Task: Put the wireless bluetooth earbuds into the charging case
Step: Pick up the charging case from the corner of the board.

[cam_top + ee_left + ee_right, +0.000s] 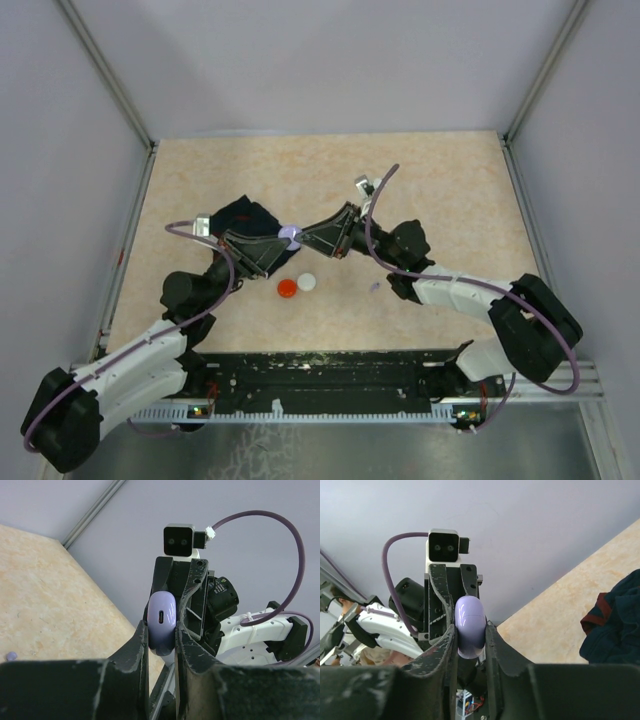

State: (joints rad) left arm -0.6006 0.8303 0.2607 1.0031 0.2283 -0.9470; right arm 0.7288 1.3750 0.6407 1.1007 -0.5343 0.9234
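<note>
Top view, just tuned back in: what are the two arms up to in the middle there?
Both arms meet over the middle of the table, gripping one lavender charging case from opposite sides. The left gripper and the right gripper are each shut on it, holding it off the surface. A tiny lavender earbud lies loose on the right arm's side, and a red disc and a white disc sit nearer the bases.

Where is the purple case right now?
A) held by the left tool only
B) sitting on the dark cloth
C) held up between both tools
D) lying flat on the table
C: the case is pinched by the left tool and by the right tool at once, the two meeting nose to nose.
</note>
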